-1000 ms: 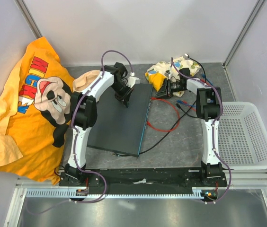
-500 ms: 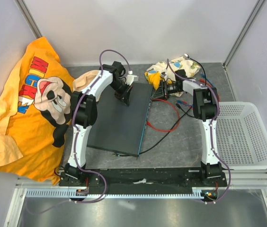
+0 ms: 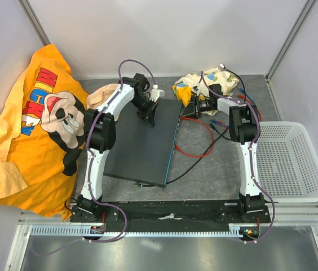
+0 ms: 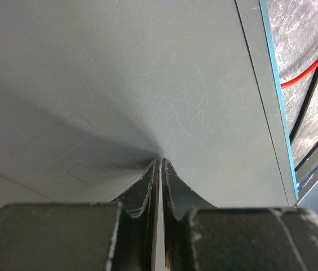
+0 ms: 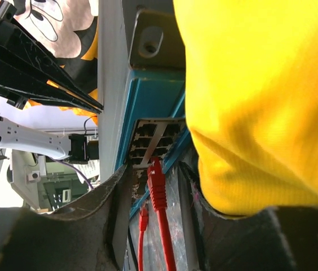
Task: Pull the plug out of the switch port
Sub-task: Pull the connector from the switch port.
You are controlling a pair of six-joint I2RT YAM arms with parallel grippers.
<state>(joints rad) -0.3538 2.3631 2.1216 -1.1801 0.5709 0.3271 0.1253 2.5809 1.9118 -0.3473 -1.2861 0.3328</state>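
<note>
step: right claw (image 5: pixel 153 170) apart, astride red cable plug (image 5: pixel 158 191) at flat dark grey metal switch (image 3: pixel 145 144)
left claw (image 4: pixel 160 168): together, tips on switch
next: clamp plug, pull straight

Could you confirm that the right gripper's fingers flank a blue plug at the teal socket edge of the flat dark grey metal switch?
Not quite: the right wrist view shows a red plug, not blue, between the right gripper's fingers at the flat dark grey metal switch's teal socket edge.
</note>
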